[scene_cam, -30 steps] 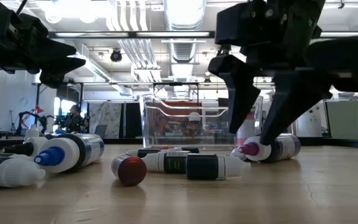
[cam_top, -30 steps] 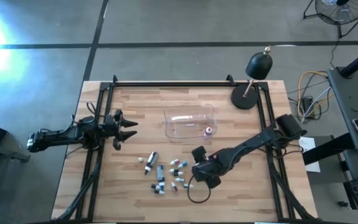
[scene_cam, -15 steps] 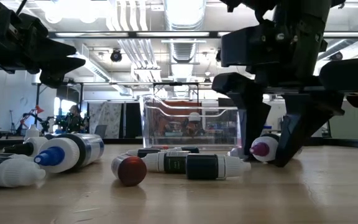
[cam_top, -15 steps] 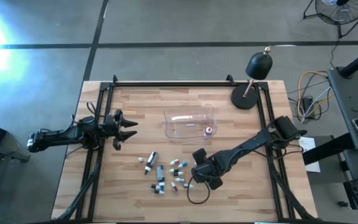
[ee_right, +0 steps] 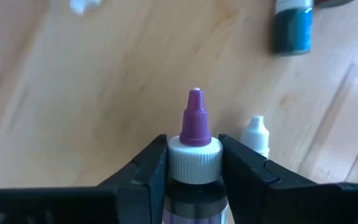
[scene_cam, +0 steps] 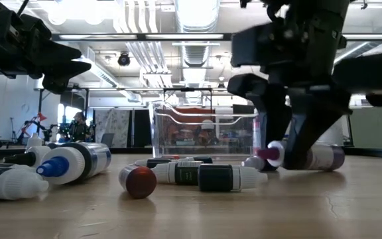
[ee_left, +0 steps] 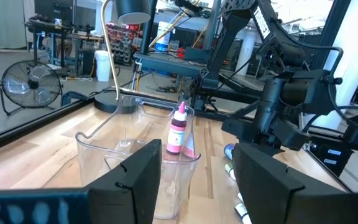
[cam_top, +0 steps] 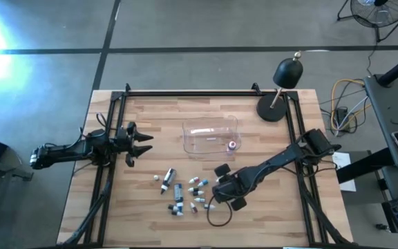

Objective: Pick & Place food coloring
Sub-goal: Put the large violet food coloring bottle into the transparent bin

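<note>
Several tiny food coloring bottles point(cam_top: 185, 190) lie scattered on the wooden table's near middle, also seen in the low view point(scene_cam: 178, 174). My right gripper point(cam_top: 218, 195) stands at their right end, pointing steeply down, shut on a bottle with a white cap and purple tip point(ee_right: 195, 134). A pink bottle point(ee_left: 178, 131) stands upright in the clear tub point(cam_top: 210, 135). My left gripper point(cam_top: 140, 142) hangs open and level above the table's left edge, holding nothing. My right gripper pinches the bottle's white cap point(ee_right: 194, 154) between its two fingers point(ee_right: 149, 167), one on each side. The fingers come steeply from above and lie across the bottle. The bottle lies on its side on the table, its body point(scene_cam: 327, 158) showing past the fingers.
A black dome lamp point(cam_top: 282, 86) stands at the far right corner. Black rails point(cam_top: 206, 93) frame the table's far, left and right sides. A dark cable loop point(cam_top: 220, 214) lies near the front. Bare wood shows at the near left and far left.
My right gripper has sunk a little over the purple-tipped bottle and shut on it; its fingers stood wide on either side before. The bottle has stayed lying on the table, nudged slightly sideways.
</note>
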You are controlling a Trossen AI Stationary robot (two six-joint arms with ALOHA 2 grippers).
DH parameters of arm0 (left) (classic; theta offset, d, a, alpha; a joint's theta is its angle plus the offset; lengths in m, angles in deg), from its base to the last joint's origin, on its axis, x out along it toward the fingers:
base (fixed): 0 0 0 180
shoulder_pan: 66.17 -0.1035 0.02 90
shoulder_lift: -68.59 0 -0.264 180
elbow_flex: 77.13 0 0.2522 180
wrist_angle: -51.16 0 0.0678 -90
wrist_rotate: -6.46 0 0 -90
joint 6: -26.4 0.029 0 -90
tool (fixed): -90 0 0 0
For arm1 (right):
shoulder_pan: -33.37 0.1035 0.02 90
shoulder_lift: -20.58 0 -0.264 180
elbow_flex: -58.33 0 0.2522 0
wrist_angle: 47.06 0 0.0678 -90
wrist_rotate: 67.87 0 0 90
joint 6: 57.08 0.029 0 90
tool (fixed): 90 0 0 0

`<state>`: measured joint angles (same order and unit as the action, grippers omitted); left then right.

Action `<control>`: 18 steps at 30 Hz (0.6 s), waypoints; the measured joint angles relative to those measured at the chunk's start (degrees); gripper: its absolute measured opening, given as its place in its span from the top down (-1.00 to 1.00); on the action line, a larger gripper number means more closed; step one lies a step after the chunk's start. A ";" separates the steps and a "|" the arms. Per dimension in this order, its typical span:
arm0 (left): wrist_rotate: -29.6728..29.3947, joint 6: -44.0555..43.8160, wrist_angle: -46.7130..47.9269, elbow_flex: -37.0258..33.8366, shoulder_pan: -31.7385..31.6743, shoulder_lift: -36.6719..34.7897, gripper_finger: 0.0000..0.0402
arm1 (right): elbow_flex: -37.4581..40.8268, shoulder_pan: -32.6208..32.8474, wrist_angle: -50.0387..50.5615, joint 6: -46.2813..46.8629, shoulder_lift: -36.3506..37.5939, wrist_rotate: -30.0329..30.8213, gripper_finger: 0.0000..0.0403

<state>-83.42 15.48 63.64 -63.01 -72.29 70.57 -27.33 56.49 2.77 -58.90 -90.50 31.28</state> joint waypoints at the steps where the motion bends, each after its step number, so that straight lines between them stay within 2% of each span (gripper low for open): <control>1: 0.00 0.00 -0.01 -0.02 -0.01 0.00 0.14 | -0.40 0.00 -0.01 0.93 0.01 0.00 0.44; 5: 0.02 0.00 -0.02 -0.02 0.01 0.00 0.14 | -2.93 -0.16 1.21 6.65 0.01 0.02 0.45; 9: 0.00 -0.01 -0.01 -0.01 0.00 0.00 0.14 | -6.16 -0.81 2.20 21.35 0.20 4.08 0.45; 14: 0.00 -0.01 0.00 0.00 0.01 0.01 0.14 | -6.16 -1.02 -2.00 48.38 2.75 16.17 0.42; 18: 0.01 -0.01 0.00 0.00 0.01 0.01 0.14 | -4.56 0.91 -3.60 64.42 3.35 26.37 0.40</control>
<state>-83.41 15.47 63.64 -63.01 -72.28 70.58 -31.89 57.40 -0.83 5.51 -87.14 57.65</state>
